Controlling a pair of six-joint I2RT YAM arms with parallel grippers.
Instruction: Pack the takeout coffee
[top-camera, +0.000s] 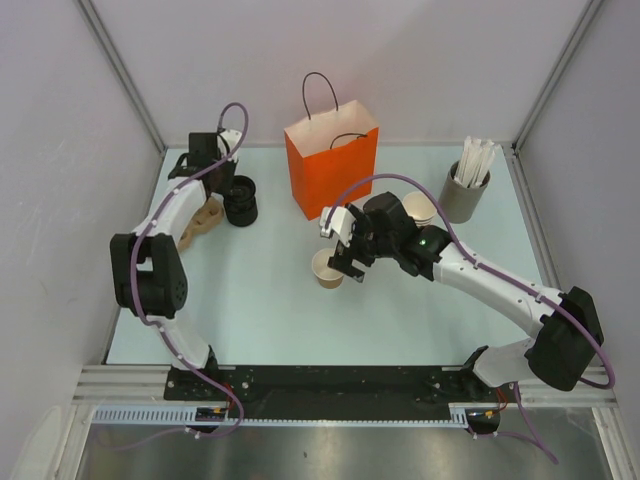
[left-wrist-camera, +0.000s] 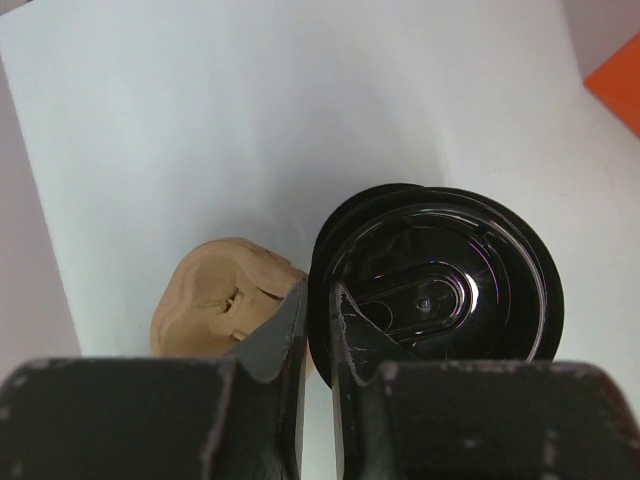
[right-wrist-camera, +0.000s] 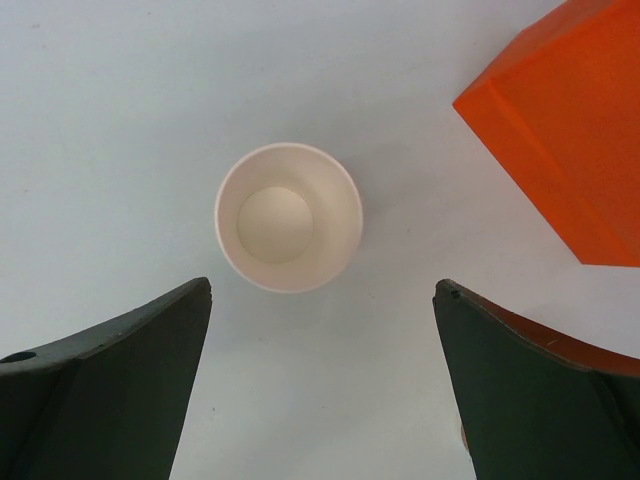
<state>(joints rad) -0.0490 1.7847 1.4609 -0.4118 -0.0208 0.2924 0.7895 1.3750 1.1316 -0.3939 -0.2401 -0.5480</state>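
The tan paper cup stands upright and empty on the table's middle; from above its pale inside shows. My right gripper hovers just right of it, open, and the cup lies ahead of the fingertips, not between them. At the back left my left gripper is shut on the left rim of the round black lid, which is lifted just above a black stack.
An orange paper bag with black handles stands open at the back centre; its corner shows in the right wrist view. A tan moulded piece lies left of the lids. A stack of tan cups and a grey cylinder of white sticks stand back right.
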